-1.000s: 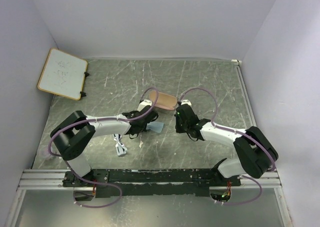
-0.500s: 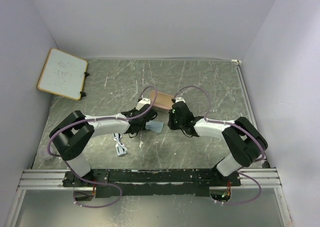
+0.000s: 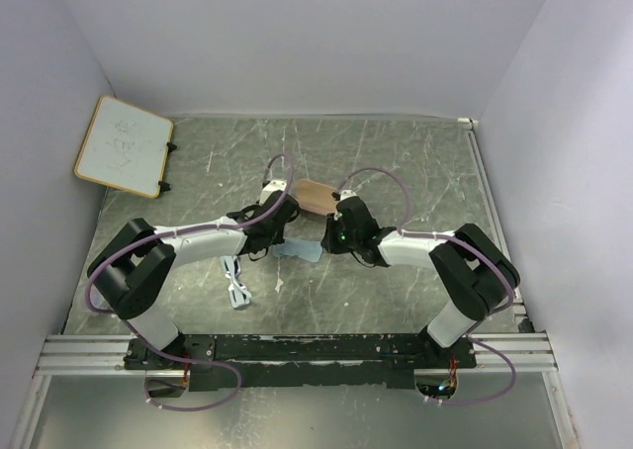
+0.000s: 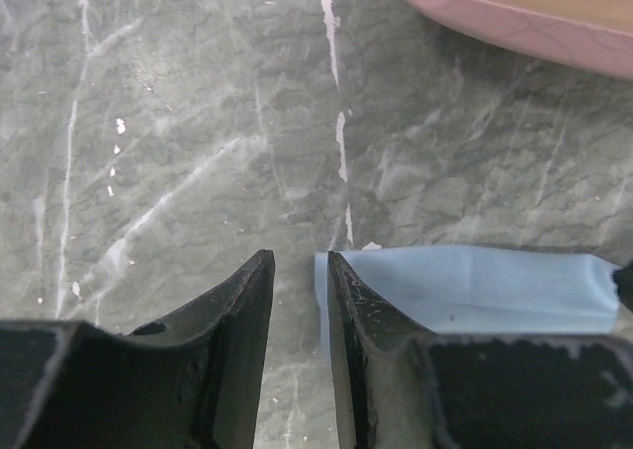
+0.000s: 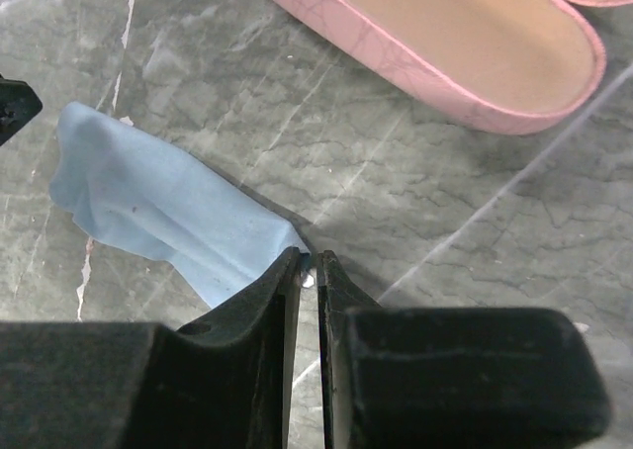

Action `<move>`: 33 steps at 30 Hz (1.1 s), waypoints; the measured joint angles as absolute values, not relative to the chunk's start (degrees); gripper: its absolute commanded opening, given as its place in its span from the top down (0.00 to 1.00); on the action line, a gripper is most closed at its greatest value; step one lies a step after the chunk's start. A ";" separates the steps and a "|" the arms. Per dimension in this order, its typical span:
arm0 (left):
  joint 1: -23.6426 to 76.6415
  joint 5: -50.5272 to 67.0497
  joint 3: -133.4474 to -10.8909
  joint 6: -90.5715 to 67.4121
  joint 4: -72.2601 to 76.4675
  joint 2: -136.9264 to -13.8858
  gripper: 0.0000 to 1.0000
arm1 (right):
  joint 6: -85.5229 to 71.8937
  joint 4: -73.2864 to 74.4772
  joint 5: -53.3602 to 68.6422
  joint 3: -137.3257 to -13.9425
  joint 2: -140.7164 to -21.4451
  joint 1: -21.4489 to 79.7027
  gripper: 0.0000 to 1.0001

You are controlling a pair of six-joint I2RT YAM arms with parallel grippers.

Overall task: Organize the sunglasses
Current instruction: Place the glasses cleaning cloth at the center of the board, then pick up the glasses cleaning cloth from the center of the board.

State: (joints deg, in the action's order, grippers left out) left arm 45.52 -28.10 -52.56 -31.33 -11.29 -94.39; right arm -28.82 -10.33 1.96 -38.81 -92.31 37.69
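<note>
The sunglasses [image 3: 235,289], a small white-framed pair, lie on the table near the left arm's elbow, away from both grippers. A light blue cloth [image 3: 297,251] lies flat between the grippers. My left gripper [image 4: 300,261] is open, and the cloth's [image 4: 475,291] left edge lies against its right finger, with bare table in the gap. My right gripper [image 5: 309,256] is parted by only a thin slit, with the cloth's [image 5: 158,202] right corner at its tips. The tan-pink case [image 3: 316,197] lies open just behind them.
A small whiteboard [image 3: 124,144] leans at the far left wall. The case [image 5: 445,44] lies close ahead of the right gripper. Walls enclose the table on three sides, and purple cables loop over both arms.
The left gripper has opened and moved slightly forward. The right gripper has moved left to the cloth's right corner and parted slightly. The cloth now lies flatter.
</note>
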 measured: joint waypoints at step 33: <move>45.50 -23.75 -49.87 -30.81 -8.78 -96.66 0.61 | -29.65 -10.00 2.28 -39.64 -91.50 37.69 0.76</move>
